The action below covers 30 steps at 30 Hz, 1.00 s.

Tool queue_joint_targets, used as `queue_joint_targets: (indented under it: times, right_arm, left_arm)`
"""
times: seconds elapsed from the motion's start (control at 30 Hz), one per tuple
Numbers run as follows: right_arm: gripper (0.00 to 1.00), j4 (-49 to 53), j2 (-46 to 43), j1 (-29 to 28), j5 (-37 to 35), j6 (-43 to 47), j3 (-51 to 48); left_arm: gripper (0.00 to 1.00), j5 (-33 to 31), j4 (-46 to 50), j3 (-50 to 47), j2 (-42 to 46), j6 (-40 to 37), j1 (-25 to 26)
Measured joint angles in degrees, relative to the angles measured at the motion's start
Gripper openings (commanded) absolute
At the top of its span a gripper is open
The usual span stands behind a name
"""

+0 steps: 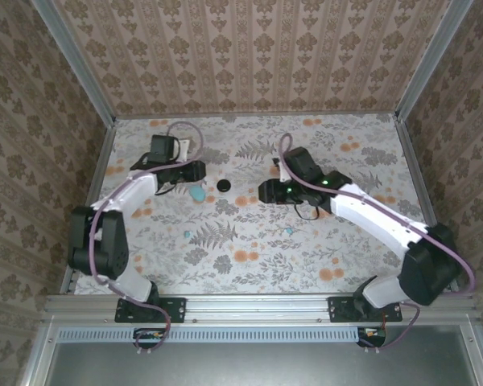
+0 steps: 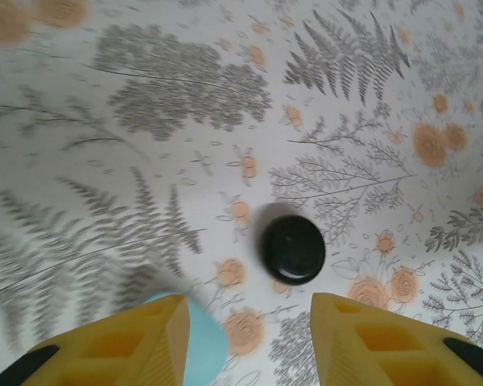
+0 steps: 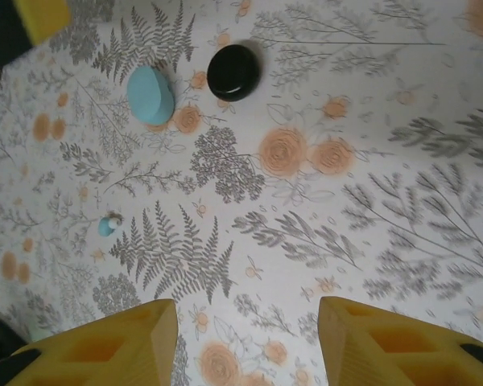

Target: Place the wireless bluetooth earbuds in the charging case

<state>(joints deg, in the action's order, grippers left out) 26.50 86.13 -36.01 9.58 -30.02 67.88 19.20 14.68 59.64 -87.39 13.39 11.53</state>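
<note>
On floral tabletop (image 3: 402, 265), smooth oval charging case (image 3: 150, 94) beside glossy disc (image 3: 233, 71)

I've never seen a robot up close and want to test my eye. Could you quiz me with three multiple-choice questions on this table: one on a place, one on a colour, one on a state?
1. Seen from above, the disc lies: A) on the case; B) right of the case; C) left of the case.
2. The case is: A) turquoise; B) red; C) white.
3. The right arm's fingers are: A) shut on the disc; B) shut on the case; C) apart, holding nothing.

Answers: 1 B, the disc sits just right of the case, with a gap between them. 2 A, the wrist views show it pale turquoise. 3 C, nothing lies between the fingers.
</note>
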Motion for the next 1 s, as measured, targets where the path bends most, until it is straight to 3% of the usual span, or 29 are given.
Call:
queue_joint_targets:
  times: [0.27, 0.63, 0.8, 1.0]
  right_arm:
    - [0.51, 3.02, 20.79, -7.15, -3.41, 6.19, 22.16]
    - [0.63, 14.91, 53.11, -11.58, -6.58, 14.8, 60.67]
    - [0.67, 19.41, 59.87, -12.57, -8.68, 16.94, 69.29]
    - [0.7, 20.48, 61.27, -13.03, -10.97, 18.67, 70.97]
  left_arm:
    - [0.49, 0.28, 0.04, -14.1, 12.68, 0.59, -10.54]
    - [0.52, 2.03, -2.12, -26.16, 26.45, 5.16, -15.3]
    - [0.53, 2.45, -3.43, -27.65, 28.13, 6.38, -16.13]
    - [0.53, 3.48, -4.9, -27.76, 28.13, 6.84, -16.52]
